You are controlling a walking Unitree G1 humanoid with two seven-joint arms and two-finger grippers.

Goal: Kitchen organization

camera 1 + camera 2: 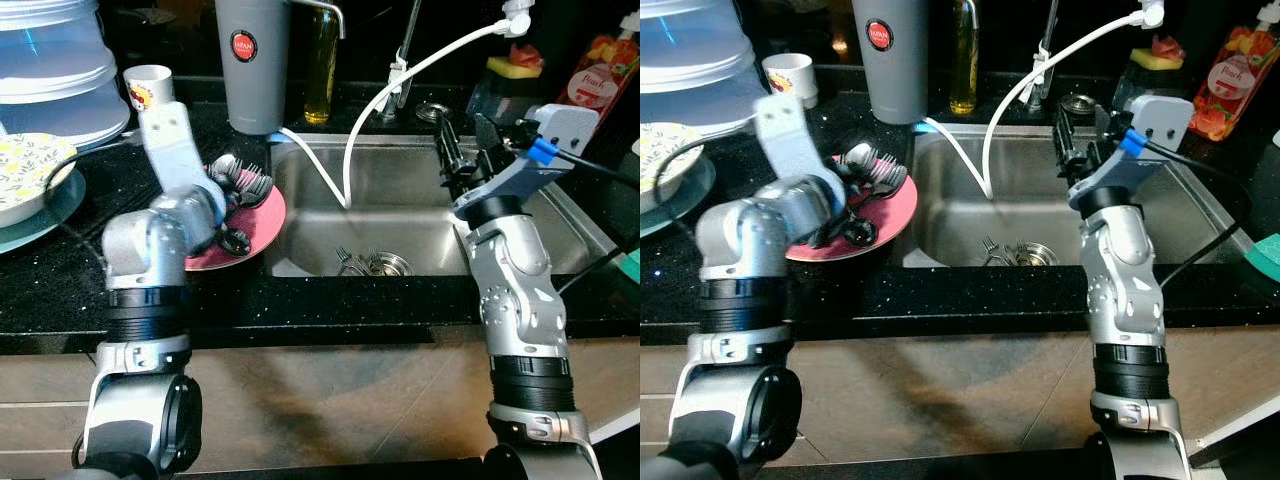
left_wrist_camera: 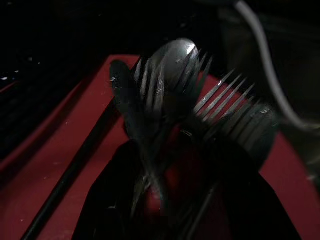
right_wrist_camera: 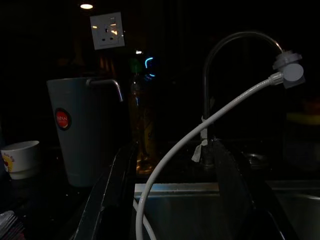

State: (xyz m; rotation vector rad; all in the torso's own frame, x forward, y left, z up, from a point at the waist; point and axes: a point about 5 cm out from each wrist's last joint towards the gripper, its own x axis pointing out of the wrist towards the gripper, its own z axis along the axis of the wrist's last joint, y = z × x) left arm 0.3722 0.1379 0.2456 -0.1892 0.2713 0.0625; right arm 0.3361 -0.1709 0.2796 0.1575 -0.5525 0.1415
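Partly done, by the look of it: forks and spoons (image 1: 238,188) piled on the red plate (image 1: 262,228) on the worktop (image 1: 330,290) beside the sink (image 1: 420,215). Left tool (image 1: 228,215) down among them, grip impossible to tell. Right tool (image 1: 462,150) open over the sink. Forks left by the drain.

Tall grey jug (image 1: 257,62) with red round logo stands on black tabletop (image 1: 330,300) at 10 o'clock from the sink. Yellow oil bottle (image 1: 322,62) just beside it at its 3 o'clock. White mug (image 1: 148,85) at the jug's 9 o'clock. Clear plastic containers (image 1: 52,60) stacked far left, patterned bowl (image 1: 25,172) at their 6 o'clock. Red peach bottle (image 1: 1232,82) and sponge (image 1: 514,64) far right. Wall socket (image 3: 107,30) above.
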